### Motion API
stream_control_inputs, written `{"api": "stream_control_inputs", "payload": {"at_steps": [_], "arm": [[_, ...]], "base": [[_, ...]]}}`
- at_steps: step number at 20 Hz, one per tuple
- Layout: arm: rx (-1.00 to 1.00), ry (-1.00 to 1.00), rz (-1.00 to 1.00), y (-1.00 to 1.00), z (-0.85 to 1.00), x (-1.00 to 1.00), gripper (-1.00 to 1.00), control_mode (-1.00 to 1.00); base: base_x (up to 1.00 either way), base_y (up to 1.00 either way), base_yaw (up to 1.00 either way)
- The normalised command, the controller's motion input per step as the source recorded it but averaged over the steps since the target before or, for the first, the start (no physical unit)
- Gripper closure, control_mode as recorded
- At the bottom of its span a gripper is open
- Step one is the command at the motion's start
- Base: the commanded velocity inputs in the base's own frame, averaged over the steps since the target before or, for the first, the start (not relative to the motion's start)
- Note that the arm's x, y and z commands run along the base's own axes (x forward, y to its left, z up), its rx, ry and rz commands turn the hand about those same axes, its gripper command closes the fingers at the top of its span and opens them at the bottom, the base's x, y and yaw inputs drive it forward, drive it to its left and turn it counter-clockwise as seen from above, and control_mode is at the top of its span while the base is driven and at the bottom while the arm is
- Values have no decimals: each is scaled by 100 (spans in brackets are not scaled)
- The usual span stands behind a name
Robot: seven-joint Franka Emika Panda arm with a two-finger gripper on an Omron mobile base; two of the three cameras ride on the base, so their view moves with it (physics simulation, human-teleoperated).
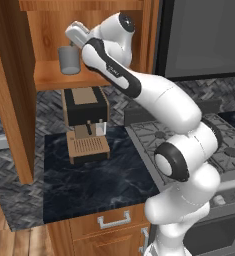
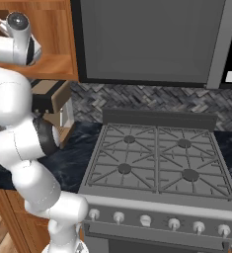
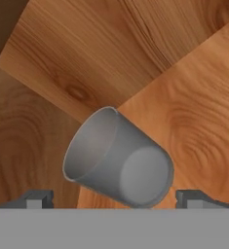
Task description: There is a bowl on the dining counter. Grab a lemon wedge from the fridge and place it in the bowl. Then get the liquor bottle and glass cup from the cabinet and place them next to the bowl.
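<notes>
In the left base view, the white arm rises from the lower right of the frame and reaches up to the upper left, into the open orange-brown wooden cabinet (image 1: 89, 30). On the cabinet's shelf, in the upper left of that frame, stands the glass cup (image 1: 68, 59), a plain grey tumbler. It stands upright, its long axis vertical, mouth up. The gripper (image 1: 75, 36) sits just above and beside the cup's rim; whether it touches the cup cannot be told from here.

In the hand view the glass cup (image 3: 117, 158) lies at the centre and lower middle of the frame, seen at a slant: its open mouth points to the upper left of the frame and its rounded base to the lower right, against wood panels of the cabinet (image 3: 184, 97). The gripper (image 3: 115, 198) has its two dark fingertips (image 3: 37, 198) standing wide apart at the bottom left and bottom right, one on each side of the cup's base, holding nothing.

The left base view also shows a brown and black coffee machine (image 1: 85, 125) on a dark marble worktop (image 1: 99, 180) below the cabinet. The right base view shows a grey stove (image 2: 157, 163) with four burners at centre, and the arm along the left edge reaching into the cabinet (image 2: 58, 34) at upper left.
</notes>
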Motion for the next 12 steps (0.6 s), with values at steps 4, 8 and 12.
{"api": "stream_control_inputs", "payload": {"at_steps": [4, 8, 12], "arm": [[0, 1, 0, 5, 0, 20, -100, -100], [0, 1, 0, 0, -2, 13, -100, -100], [0, 2, 0, 0, -6, 7, -100, -100]], "base": [[0, 0, 0], [0, 0, 0], [0, 0, 0]]}}
